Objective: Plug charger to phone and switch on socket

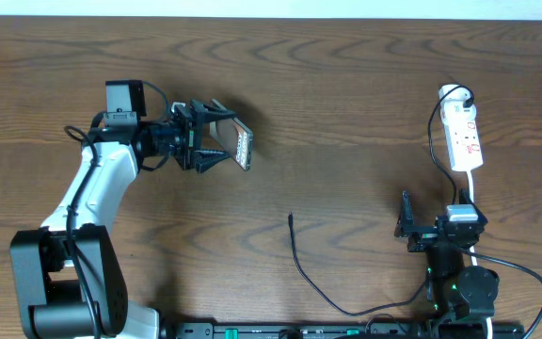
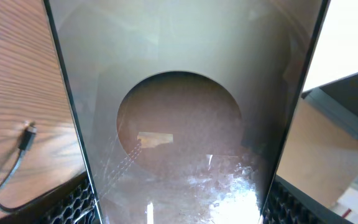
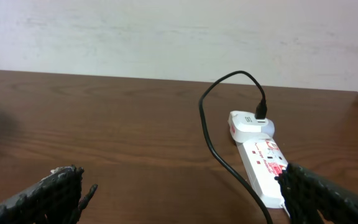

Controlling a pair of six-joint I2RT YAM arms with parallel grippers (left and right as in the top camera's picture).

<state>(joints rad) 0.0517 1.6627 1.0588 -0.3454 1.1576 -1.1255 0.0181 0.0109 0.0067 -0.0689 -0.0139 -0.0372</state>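
My left gripper [image 1: 224, 136] is shut on the phone [image 1: 240, 143] and holds it tilted above the left half of the table. In the left wrist view the phone's glossy brown face [image 2: 179, 112] fills the frame between both pads [image 2: 73, 202]. The charger's plug tip [image 1: 291, 218] lies free on the wood mid-table, also in the left wrist view [image 2: 28, 134]; its black cable [image 1: 323, 292] trails to the front edge. The white socket [image 1: 463, 132] lies at the far right, with a white adapter [image 3: 250, 124] plugged in. My right gripper [image 1: 406, 226] stands open and empty, short of the socket [image 3: 263, 165].
A black cable [image 3: 210, 130] loops from the adapter past the socket towards my right arm. The socket's white cord [image 1: 474, 193] runs towards the right arm's base. A pale wall [image 3: 166, 31] rises behind the table's far edge.
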